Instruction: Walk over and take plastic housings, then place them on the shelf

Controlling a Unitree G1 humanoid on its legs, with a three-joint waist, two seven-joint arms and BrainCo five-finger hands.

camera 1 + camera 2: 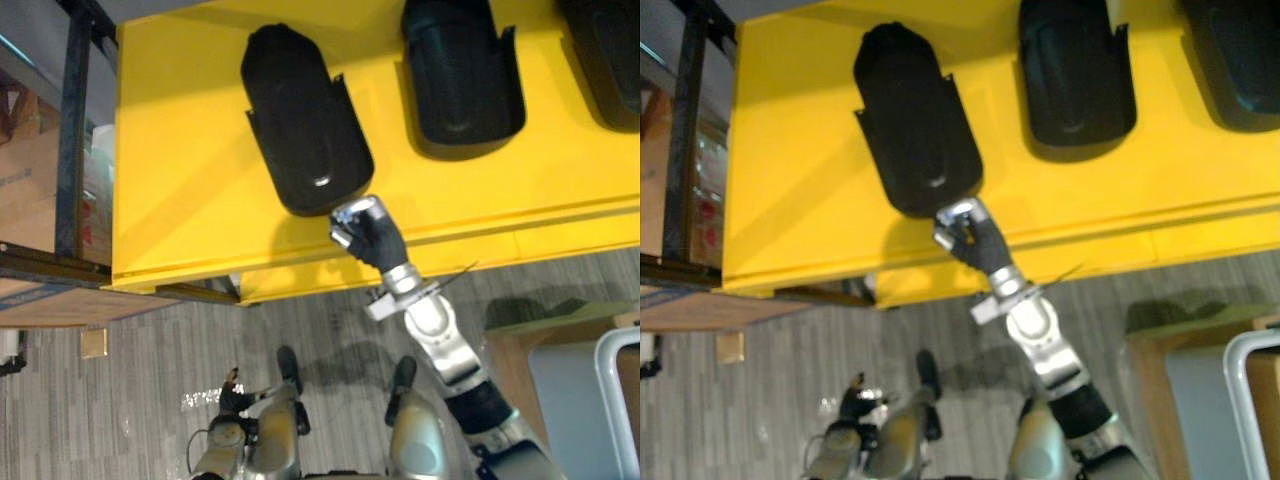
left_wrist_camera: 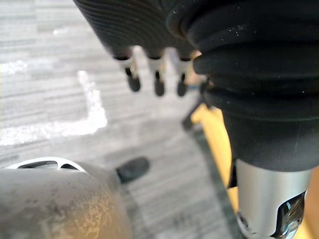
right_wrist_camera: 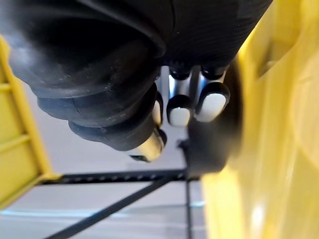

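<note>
Housing (image 1: 305, 120) at upper centre lies near the counter (image 1: 180, 200) edge, reachable. Right hand (image 1: 365, 232) touches its end, fingers loosely open to grasp; left hand (image 2: 149, 30) hangs relaxed.

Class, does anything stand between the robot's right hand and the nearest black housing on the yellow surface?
Nothing visible does. The right hand is at the near end of the black housing, with bare yellow surface alongside.
</note>
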